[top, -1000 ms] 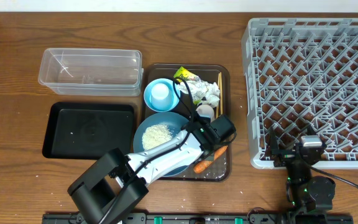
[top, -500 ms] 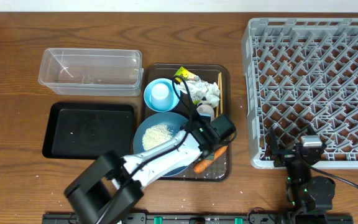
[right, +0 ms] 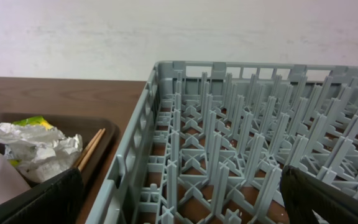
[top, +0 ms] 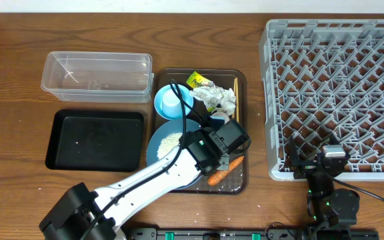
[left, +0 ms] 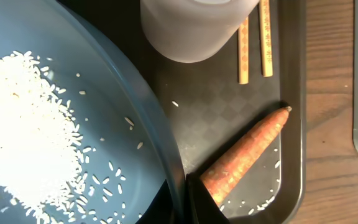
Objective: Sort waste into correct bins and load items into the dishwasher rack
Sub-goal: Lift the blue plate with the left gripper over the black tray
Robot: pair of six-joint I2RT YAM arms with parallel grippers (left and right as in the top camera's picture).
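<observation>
**A:** Left gripper, state?

**B:** Narrow. The plate is straddled at its right rim, 1 fingertip inside and 1 outside. A firm pinch cannot be told.

**A:** Why the rim?

**B:** Rice is heaped on the plate. It is judged that the rim is taken so the plate can be tipped into a bin, and racked only after that.

**A:** Other waste?

**B:** The carrot is left lying on the brown tray, just right of the rim, right beside the outer fingertip. The 2 chopsticks and 1 cup are seen farther back.

**A:** Bins?

**B:** Black tray near, clear tub far, both set left of the brown tray.

**A:** Right gripper?

**B:** Held wide, nothing between the fingers. It is parked at the near edge of the rack, likely kept ready for loading.
</observation>
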